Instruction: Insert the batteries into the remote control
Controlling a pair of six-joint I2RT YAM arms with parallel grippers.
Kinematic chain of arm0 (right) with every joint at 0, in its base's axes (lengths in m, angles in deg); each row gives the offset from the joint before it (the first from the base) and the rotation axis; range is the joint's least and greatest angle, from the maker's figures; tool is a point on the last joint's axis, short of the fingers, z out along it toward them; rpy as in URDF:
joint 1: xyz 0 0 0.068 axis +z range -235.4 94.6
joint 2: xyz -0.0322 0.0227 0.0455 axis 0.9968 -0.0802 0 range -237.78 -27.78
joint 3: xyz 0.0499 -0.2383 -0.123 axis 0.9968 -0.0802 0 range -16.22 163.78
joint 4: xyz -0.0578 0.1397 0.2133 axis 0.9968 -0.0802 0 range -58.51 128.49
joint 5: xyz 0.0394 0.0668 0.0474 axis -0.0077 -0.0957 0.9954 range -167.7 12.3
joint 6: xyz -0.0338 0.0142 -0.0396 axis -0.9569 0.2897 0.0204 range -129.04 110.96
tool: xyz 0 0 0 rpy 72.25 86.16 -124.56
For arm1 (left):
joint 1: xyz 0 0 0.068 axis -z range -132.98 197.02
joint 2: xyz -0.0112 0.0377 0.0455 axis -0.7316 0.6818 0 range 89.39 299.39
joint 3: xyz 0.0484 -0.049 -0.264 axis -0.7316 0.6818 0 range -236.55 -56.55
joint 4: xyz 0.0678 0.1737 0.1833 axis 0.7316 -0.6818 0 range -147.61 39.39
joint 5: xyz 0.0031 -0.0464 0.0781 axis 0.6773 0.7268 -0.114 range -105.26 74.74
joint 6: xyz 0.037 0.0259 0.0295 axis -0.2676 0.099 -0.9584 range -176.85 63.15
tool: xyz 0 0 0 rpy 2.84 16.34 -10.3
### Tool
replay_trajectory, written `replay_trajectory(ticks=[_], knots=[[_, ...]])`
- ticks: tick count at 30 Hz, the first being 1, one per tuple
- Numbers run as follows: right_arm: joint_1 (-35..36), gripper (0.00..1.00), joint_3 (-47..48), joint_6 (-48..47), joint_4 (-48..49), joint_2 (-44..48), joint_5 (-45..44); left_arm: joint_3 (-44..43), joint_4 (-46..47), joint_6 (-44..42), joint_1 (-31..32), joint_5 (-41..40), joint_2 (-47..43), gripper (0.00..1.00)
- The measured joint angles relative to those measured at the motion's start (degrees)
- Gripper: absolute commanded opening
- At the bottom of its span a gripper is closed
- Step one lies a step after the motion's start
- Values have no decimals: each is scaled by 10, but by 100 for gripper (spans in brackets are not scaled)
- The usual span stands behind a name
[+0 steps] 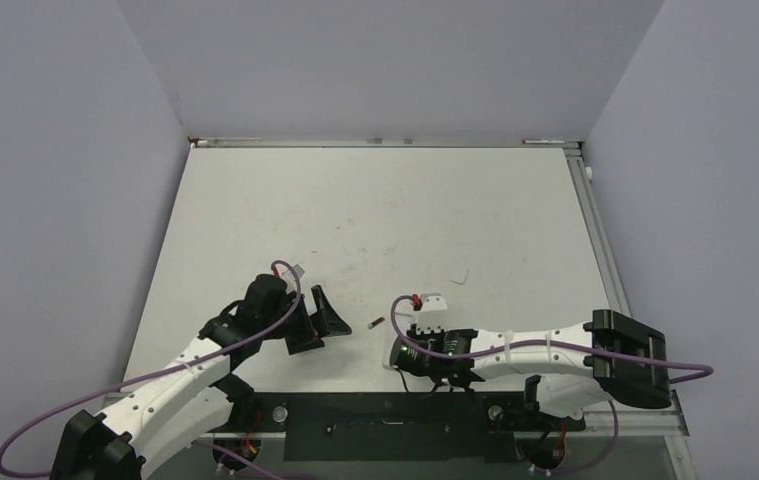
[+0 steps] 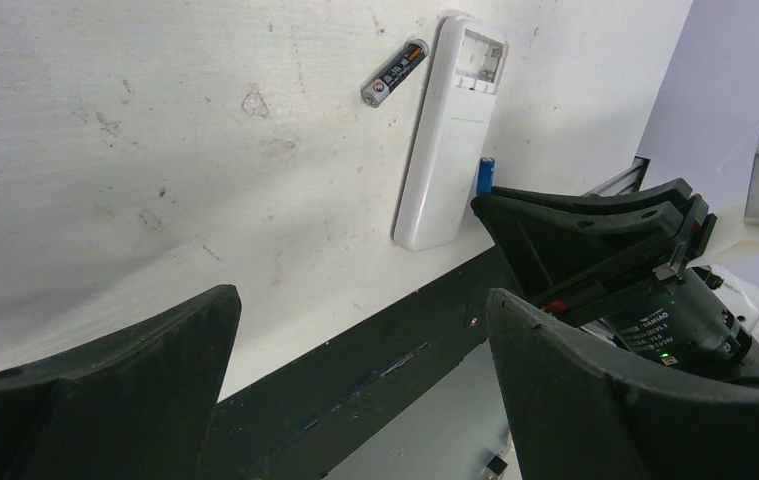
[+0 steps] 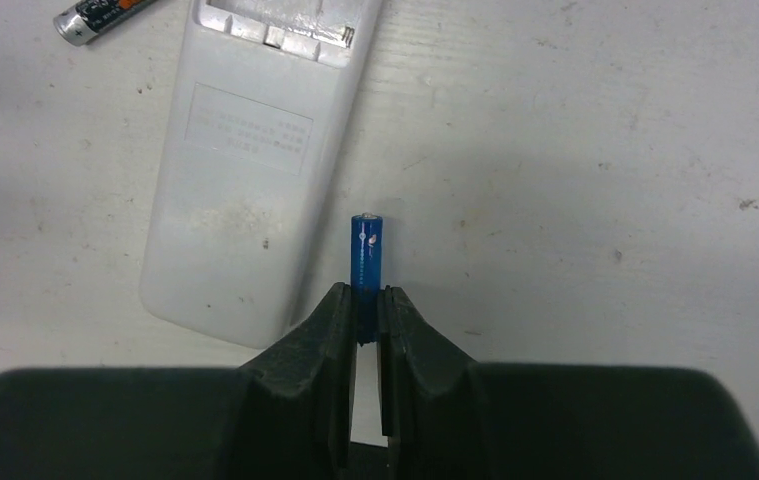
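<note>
Pinching the blue battery point(image 3: 367, 250) by its near end only, the right gripper point(image 3: 365, 300) has its fingers pressed together on it. Most of the cell pokes out toward 12 o'clock in the right wrist view. The cell sits just beside the right long edge of the remote control point(image 3: 255, 180), which lies back-up on the table point(image 3: 605, 150) with its open battery bay point(image 3: 275, 25) at the 12 o'clock end. The dark battery point(image 3: 105, 15) lies loose at 11 o'clock from the remote, near the bay's corner. The left gripper point(image 2: 360, 300) is spread wide and holds nothing.

The shallow grip is probably the main risk: pressed against a bay contact, the cell could pivot between the pads or pop free. Nothing pins the remote, so a sideways push may slide or spin it instead of seating the cell. A careless sweep toward the bay could also knock the dark battery rolling. Which end of the blue cell leads cannot be told, so reversed polarity is possible.
</note>
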Motion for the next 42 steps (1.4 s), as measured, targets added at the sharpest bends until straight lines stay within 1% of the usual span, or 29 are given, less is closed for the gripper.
replay_trajectory(ticks=[1, 2, 5, 8, 11, 15, 19, 20, 24, 27, 30, 32, 42], knots=[[1, 15, -3, 5, -3, 4, 0, 0, 0, 0, 0, 0, 0, 91], [1, 22, -7, 10, -5, 9, 0, 0, 0, 0, 0, 0, 0, 91], [1, 35, -21, 28, -12, 24, 0, 0, 0, 0, -1, 0, 0, 91], [1, 51, -26, 39, -21, 30, -1, -1, 0, 0, -2, 0, 4, 91], [1, 56, -26, 43, -29, 30, -5, -4, 0, -2, -3, 0, 14, 91], [1, 57, -7, 31, -58, 30, -15, -7, 0, -4, -4, 0, 19, 91], [-2, 54, 33, -2, -88, 31, -27, -8, 0, -7, -6, 0, 20, 91], [-5, 50, 43, -14, -96, 33, -29, -8, 0, -8, -7, 0, 20, 91], [-37, 23, 66, -60, -127, 41, -36, -8, 0, -12, -7, 0, 22, 91], [-92, 10, 63, -87, -145, 54, -37, -8, 0, -13, -7, 0, 23, 91], [-139, 9, 42, -105, -147, 73, -35, -8, 0, -14, -7, 0, 23, 91], [-154, 9, 28, -114, -150, 75, -27, -8, 0, -16, -8, 0, 23, 91], [-158, 9, -7, -128, -145, -7, 7, -8, 0, -21, -11, 1, 28, 91]])
